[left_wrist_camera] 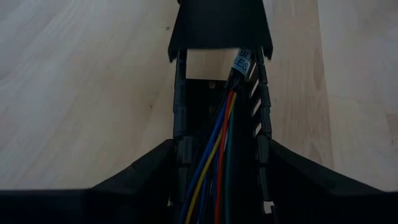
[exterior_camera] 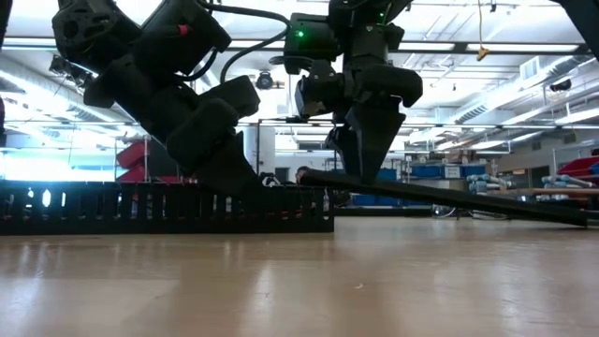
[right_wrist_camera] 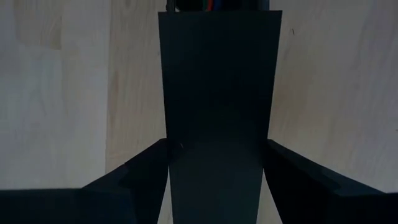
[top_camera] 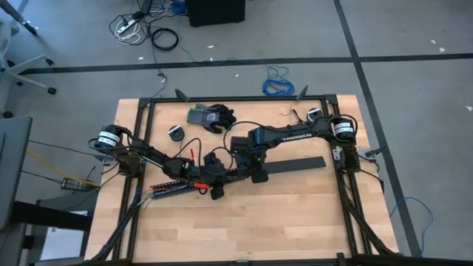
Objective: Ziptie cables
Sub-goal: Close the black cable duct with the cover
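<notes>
A black slotted channel (top_camera: 185, 182) lies on the wooden table left of centre. The cables (left_wrist_camera: 217, 155), thin blue, yellow, red and green wires, run inside it and splay out at its left end (top_camera: 159, 189). My left gripper (top_camera: 215, 188) is shut on the channel near its right end. A flat black cover strip (top_camera: 295, 165) reaches from there toward the table's right. My right gripper (top_camera: 256, 175) is partly open around that strip near its left end, just beyond the channel's end. My left gripper pinches the channel's two slotted side walls (left_wrist_camera: 179, 149) between its fingers (left_wrist_camera: 149, 171), near the channel's right end. The fingers slant down from the table's left and lie across the channel, which rests on the table with the cables inside. My right gripper has the cover strip's two long edges (right_wrist_camera: 171, 149) between its fingers (right_wrist_camera: 143, 165), near the strip's left end. The fingers point down from above and lie across the strip. That end (exterior_camera: 323, 176) is raised at the channel's top and the strip slopes down to the table at its right end (exterior_camera: 571, 217).
A dark glove (top_camera: 211, 117) lies at the back centre, and small round black objects (top_camera: 177, 133) (top_camera: 313, 114) lie near the far edge. A black frame (top_camera: 244, 97) borders the table. Bare wood stretches along the near side (top_camera: 251, 229).
</notes>
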`<act>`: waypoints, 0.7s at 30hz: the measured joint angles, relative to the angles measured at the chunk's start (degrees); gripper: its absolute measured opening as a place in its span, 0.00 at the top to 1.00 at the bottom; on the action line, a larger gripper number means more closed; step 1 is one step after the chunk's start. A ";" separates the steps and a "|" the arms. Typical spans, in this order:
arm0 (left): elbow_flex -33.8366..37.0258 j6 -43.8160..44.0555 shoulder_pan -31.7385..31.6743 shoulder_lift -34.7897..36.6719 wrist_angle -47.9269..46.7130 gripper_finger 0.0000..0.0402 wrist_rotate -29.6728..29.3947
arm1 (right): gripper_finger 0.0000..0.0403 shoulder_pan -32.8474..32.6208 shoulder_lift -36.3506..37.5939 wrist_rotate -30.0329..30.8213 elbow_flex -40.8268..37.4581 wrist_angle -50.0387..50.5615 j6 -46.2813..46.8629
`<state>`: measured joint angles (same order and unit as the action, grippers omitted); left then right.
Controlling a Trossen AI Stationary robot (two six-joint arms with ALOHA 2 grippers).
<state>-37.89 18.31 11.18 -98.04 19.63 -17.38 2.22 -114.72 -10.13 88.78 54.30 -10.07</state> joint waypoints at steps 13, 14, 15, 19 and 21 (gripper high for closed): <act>-0.02 -0.04 -0.35 0.00 0.16 0.46 0.10 | 0.41 -0.49 -0.10 0.06 -2.11 -2.38 0.97; -0.02 -0.04 -0.35 0.00 0.20 0.46 0.08 | 0.41 -0.58 -0.10 0.16 -2.11 -2.53 1.00; -0.02 -0.04 -0.35 0.00 0.27 0.46 0.08 | 0.41 -0.62 -0.10 0.24 -2.11 -2.71 0.99; -0.02 -0.04 -0.37 0.01 0.36 0.46 0.08 | 0.41 -0.66 -0.10 0.22 -2.13 -3.09 0.79; -0.02 -0.04 -0.52 0.02 0.38 0.46 0.10 | 0.41 -0.66 -0.10 0.22 -2.15 -3.69 0.51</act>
<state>-37.91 18.26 10.66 -98.02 20.01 -17.28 1.56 -114.83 -9.91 86.63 50.61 -9.56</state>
